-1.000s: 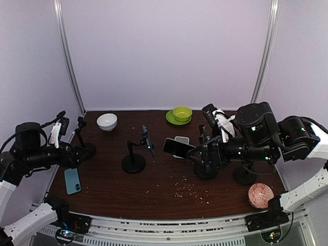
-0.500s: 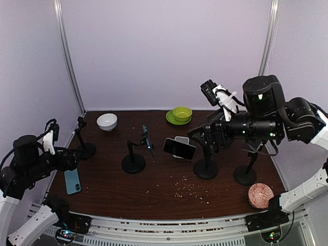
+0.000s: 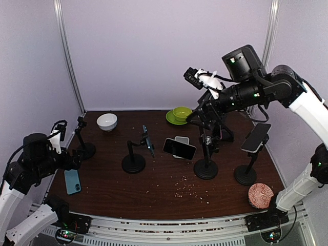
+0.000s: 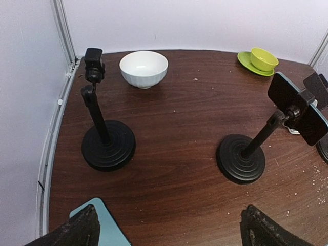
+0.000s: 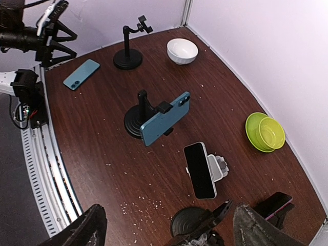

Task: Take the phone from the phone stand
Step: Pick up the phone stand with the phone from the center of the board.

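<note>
**Both tools released and empty.** The left tool (image 4: 169, 231) hangs low at the left edge of the tabletop (image 3: 102, 174). The right tool (image 5: 169, 215) hangs high above a stand that holds a dark phone. A blue phone (image 5: 164, 119) sits clamped in the centre stand (image 5: 134, 123), and a dark phone (image 3: 256, 137) sits on the right stand (image 3: 246, 175).

Probable hazards:
- A pull against the clamp lifts or topples the round-based stand instead of freeing the phone.
- A descending right arm strikes the stand below it, or the black phone (image 5: 200, 170) propped on a white stand beside it.
- A shallow hold on the slim edges lets the phone slip and drop.
</note>
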`<state>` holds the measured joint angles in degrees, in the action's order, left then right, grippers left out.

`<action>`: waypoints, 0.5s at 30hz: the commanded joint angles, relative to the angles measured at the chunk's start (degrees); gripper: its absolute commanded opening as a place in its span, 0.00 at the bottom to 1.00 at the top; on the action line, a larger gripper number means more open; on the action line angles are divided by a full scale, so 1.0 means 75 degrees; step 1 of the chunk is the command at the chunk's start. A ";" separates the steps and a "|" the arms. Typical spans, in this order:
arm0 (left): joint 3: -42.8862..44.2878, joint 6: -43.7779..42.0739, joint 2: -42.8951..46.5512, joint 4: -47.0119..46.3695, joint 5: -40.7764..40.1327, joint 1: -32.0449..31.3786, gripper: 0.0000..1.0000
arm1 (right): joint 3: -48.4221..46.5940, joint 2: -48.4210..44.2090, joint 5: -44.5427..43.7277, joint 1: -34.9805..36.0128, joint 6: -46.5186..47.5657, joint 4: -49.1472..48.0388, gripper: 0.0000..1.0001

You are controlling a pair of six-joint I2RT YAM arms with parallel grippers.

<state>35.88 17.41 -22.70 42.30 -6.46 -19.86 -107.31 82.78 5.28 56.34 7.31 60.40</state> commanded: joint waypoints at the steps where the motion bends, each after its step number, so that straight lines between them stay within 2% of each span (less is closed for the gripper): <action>1: -0.0076 -0.0112 -0.0011 -0.0489 -0.0314 0.0046 0.98 | -0.1011 0.0764 -0.0721 -0.0258 0.0279 0.0568 0.86; 7: 0.0423 0.0362 -0.0484 0.0027 -0.0897 0.0046 0.98 | -0.2070 0.1542 -0.1813 -0.0505 -0.1227 0.0987 0.86; 12: 0.0644 0.0495 -0.0508 0.0233 -0.1303 0.0046 0.98 | -0.1883 0.1549 -0.1952 -0.0694 -0.2540 0.1227 0.83; 15: 0.0503 0.0203 -0.0404 0.0010 -0.0897 0.0046 0.98 | -0.1792 0.1548 -0.2021 -0.0719 -0.3008 0.1504 0.82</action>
<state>39.13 19.90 -26.52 44.27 -13.80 -19.86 -121.12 94.70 -6.98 51.37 -6.90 67.92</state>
